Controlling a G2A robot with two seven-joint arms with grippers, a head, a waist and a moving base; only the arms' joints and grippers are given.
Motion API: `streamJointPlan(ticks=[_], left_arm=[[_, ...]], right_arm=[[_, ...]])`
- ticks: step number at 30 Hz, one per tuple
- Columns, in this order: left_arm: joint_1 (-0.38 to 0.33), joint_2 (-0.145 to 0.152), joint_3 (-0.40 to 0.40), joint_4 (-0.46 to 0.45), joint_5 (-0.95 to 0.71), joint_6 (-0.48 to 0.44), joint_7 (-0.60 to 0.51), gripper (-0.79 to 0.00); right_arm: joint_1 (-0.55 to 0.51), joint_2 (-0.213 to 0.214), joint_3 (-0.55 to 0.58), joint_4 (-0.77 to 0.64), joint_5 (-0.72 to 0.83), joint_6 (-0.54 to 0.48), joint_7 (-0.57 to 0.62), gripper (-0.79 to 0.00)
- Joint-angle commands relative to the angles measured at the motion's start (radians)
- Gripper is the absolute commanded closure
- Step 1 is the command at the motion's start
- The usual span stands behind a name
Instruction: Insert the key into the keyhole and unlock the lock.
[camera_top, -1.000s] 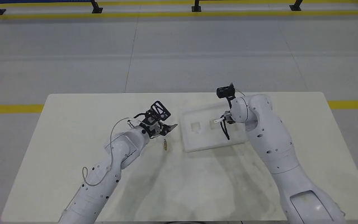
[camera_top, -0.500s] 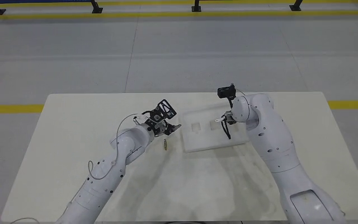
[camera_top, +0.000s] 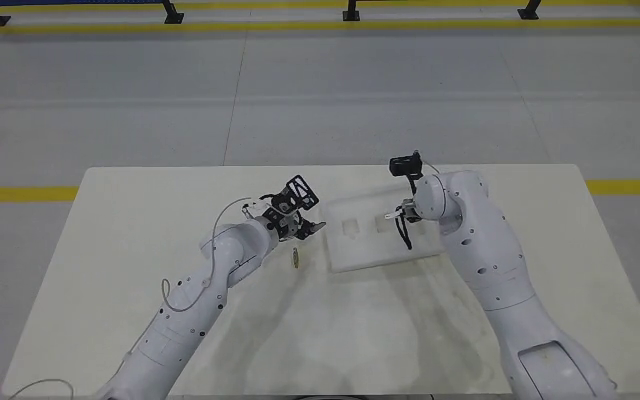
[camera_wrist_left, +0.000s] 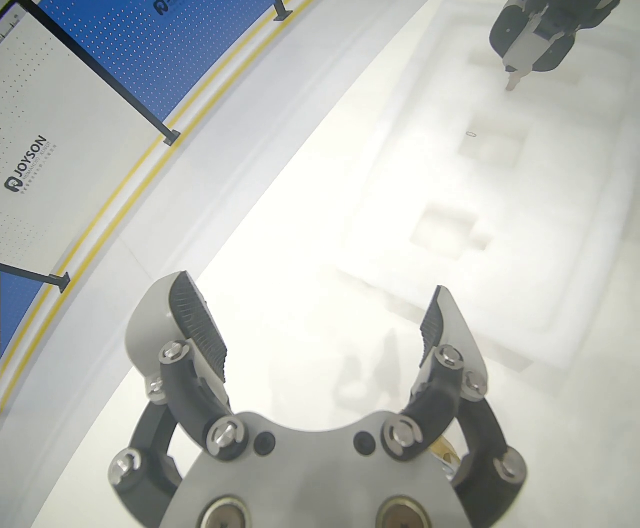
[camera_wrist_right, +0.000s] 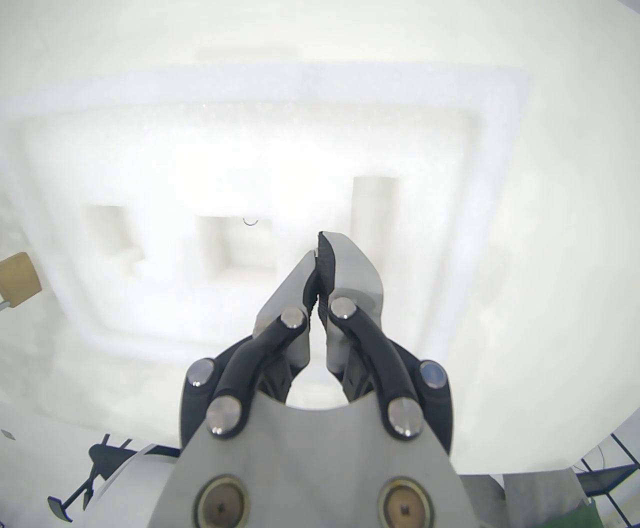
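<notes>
Left tool released near lock; right tool clenched on key, tip clear in left wrist view.

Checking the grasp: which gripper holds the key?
The right gripper, shut on the key above the foam tray; the left gripper is open and empty.

Grey floor, yellow line — white table

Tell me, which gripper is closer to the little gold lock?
Left. The left gripper is close by the lock; the right gripper is farther off, above the white foam tray, shut on the key.
</notes>
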Motion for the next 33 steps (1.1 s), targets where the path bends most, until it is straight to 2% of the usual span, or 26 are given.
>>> streamJointPlan(ticks=[1,12,33], left_arm=[[-0.019,-0.004,0.012,0.017,-0.01,-0.003,-0.007,-0.785],[-0.074,-0.021,0.054,0.072,-0.074,-0.015,-0.055,-0.785],[-0.079,-0.03,0.068,0.099,-0.157,-0.007,-0.176,-0.785]], right_arm=[[0.007,-0.002,-0.011,0.005,-0.019,0.009,0.006,0.0],[0.036,-0.017,-0.06,0.025,-0.055,0.035,0.051,0.0],[0.069,-0.044,-0.061,0.088,-0.102,0.049,0.078,0.0]])
